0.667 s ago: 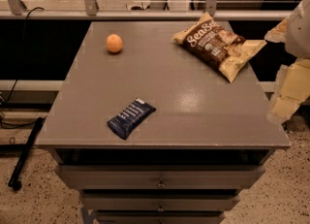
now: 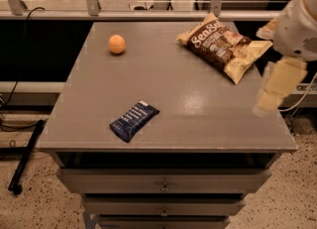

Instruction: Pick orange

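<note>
The orange [image 2: 117, 44] is small and round and sits on the grey table [image 2: 198, 119] near its far left corner. My gripper [image 2: 266, 101] hangs at the table's right edge, blurred, with its cream-coloured end pointing down. It is far to the right of the orange and in front of the snack bag. It holds nothing that I can see.
A brown snack bag [image 2: 224, 46] lies at the far right of the table. A dark blue snack bar [image 2: 133, 120] lies near the front, left of centre. Drawers [image 2: 163, 186] are below the top. A rail [image 2: 148, 14] runs behind the table.
My arm and gripper have moved a little to the left, in over the table's right edge. The orange, bag and bar have not moved.
</note>
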`<state>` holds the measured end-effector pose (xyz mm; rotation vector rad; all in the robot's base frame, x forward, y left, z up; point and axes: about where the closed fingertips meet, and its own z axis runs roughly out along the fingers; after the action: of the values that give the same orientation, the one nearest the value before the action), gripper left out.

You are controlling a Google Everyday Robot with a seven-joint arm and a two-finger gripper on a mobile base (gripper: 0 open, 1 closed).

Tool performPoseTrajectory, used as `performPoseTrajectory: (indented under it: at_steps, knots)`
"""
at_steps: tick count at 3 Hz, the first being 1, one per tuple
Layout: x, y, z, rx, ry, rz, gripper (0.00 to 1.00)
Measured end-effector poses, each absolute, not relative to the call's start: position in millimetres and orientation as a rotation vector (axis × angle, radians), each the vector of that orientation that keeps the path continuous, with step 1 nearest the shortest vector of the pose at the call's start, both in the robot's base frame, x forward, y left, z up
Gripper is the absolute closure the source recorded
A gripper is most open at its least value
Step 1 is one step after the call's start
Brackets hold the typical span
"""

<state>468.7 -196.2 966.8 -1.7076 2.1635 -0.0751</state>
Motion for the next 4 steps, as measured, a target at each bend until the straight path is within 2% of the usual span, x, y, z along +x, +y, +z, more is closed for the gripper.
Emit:
performPoseTrajectory:
  at_steps: [3, 4]
  knots:
    - [663, -45, 918, -1.572, 1.900, 0.182, 0.00]
    - [663, -45, 918, -1.572, 1.900, 0.182, 0.00]
